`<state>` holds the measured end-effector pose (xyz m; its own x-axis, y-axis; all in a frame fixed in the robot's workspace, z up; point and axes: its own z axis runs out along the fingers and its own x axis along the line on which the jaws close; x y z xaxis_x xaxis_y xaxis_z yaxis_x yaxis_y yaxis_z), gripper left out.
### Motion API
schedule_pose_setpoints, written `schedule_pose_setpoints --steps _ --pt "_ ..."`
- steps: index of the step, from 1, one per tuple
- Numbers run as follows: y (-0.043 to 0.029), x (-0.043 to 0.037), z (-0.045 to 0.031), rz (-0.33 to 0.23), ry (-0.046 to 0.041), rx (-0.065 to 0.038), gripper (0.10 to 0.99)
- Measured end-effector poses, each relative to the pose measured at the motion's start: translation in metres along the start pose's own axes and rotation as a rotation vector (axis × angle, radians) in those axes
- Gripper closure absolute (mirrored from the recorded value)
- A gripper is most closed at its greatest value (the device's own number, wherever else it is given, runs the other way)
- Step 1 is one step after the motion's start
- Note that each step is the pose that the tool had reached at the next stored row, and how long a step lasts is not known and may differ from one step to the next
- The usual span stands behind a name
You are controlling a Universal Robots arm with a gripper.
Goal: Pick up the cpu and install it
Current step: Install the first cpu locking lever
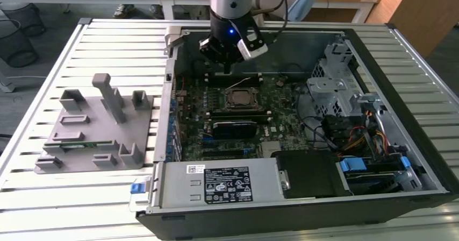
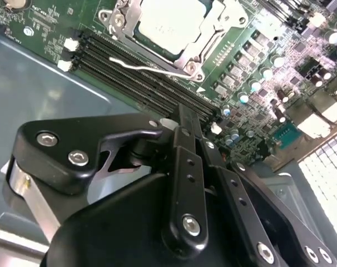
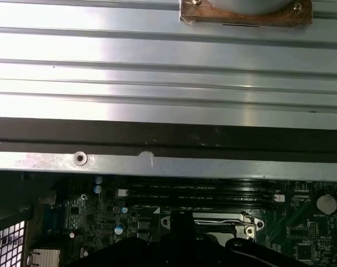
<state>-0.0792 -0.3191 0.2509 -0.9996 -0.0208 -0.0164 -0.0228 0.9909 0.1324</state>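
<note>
Silvery square cpu (image 2: 169, 21) already sits in its socket at frame top, black tool (image 2: 186, 125) above it pressed together and empty, so seating looks done; latching the retention frame remains.

Open PC case (image 1: 373, 198) sitting on a slatted metal worktop (image 1: 64, 198), motherboard (image 1: 280, 117) exposed, power supply (image 1: 215, 184) up front, grey plastic fixture (image 1: 93, 144) on the exterior view's left.

Even daylight; glare on slats (image 3: 157, 55); near linkage sharp.
</note>
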Motion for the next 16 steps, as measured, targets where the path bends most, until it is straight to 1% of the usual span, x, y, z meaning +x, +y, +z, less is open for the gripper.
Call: schedule_pose_setpoints --steps 1,5,13,16 --pt "-0.0002 -0.0005 0.0007 0.001 -0.0001 0.000 0.980" --pt "-0.0007 -0.0066 0.0034 0.002 -0.0001 0.002 0.980" --pt "-0.0015 -0.0124 0.0076 0.002 -0.0001 0.002 0.980" --pt "-0.0019 -0.0164 0.0097 -0.010 0.0014 0.002 0.980"
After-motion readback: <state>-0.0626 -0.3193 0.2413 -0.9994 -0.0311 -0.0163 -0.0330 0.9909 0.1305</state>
